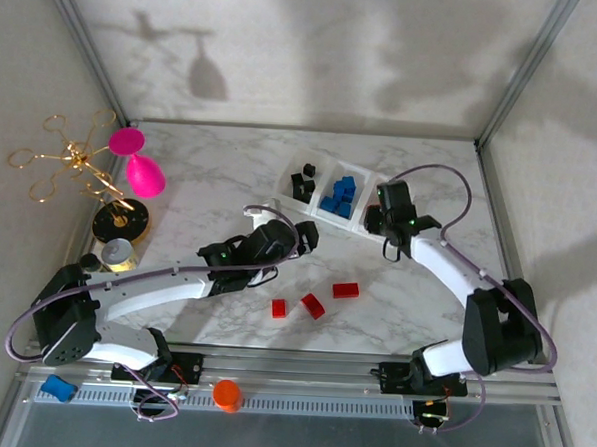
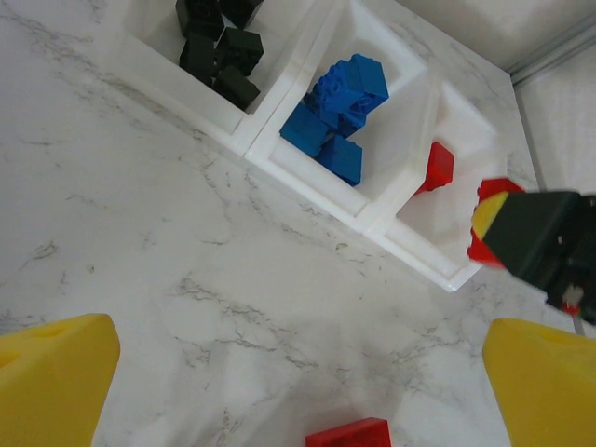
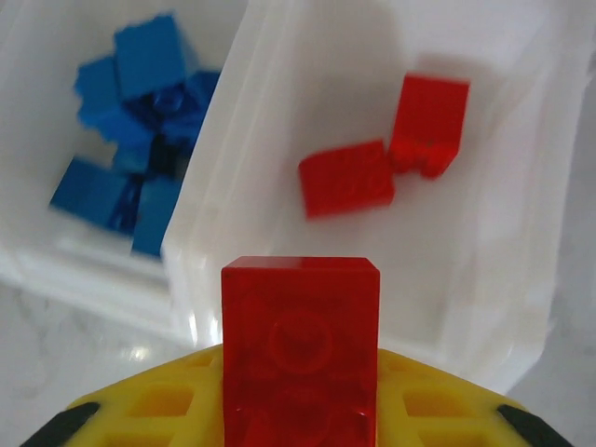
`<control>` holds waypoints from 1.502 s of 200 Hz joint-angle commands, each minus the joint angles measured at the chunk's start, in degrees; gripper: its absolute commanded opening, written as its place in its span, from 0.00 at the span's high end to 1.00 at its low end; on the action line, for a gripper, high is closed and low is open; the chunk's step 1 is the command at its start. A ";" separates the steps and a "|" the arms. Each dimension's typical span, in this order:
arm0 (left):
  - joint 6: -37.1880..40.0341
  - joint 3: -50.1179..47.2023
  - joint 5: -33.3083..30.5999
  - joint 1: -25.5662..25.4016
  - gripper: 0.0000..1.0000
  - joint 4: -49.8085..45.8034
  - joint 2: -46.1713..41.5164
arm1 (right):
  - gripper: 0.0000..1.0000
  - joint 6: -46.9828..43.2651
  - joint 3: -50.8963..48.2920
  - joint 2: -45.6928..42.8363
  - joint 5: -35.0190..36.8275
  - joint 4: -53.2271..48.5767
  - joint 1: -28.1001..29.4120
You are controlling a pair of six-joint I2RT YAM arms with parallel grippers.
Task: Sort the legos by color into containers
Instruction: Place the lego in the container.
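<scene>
The white tray (image 1: pixel 317 216) lies at the back centre. Its left compartment holds black legos (image 1: pixel 303 179), the middle one blue legos (image 1: pixel 338 196). My right gripper (image 1: pixel 379 224) hovers over the right compartment, shut on a red lego (image 3: pixel 300 354); two red legos (image 3: pixel 382 163) lie in that compartment below it. My left gripper (image 1: pixel 303 234) hangs open just in front of the tray, with its yellow fingertips (image 2: pixel 56 382) wide apart above bare marble and a red lego (image 2: pixel 349 434). Three red legos (image 1: pixel 313 305) lie loose on the table near the front.
A gold wire stand (image 1: pixel 76 162) with pink goblet shapes (image 1: pixel 141 173) and a round black-and-gold base (image 1: pixel 118 224) occupies the left side. An orange knob (image 1: pixel 227 394) and a small blue piece (image 1: pixel 60 388) sit on the front rail. Metal frame posts border the table.
</scene>
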 commanded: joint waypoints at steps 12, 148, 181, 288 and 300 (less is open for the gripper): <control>1.67 2.33 -0.48 1.25 0.00 -0.12 0.67 | 0.72 -2.34 6.81 7.86 4.06 1.74 -2.44; 3.04 0.84 1.13 2.88 0.00 0.13 -2.36 | 0.46 -2.27 12.89 12.18 3.21 0.35 -4.44; 1.86 -1.49 1.69 2.84 0.00 -0.11 -4.57 | 0.44 -1.33 6.82 5.05 0.85 -0.97 -2.35; -3.77 -9.16 2.33 2.62 0.00 -2.36 -10.29 | 0.37 7.02 -12.67 -11.99 -2.28 -11.17 11.70; -4.16 -9.48 1.86 2.66 0.01 -3.12 -10.83 | 0.36 9.44 -14.12 -12.92 -2.12 -12.14 14.24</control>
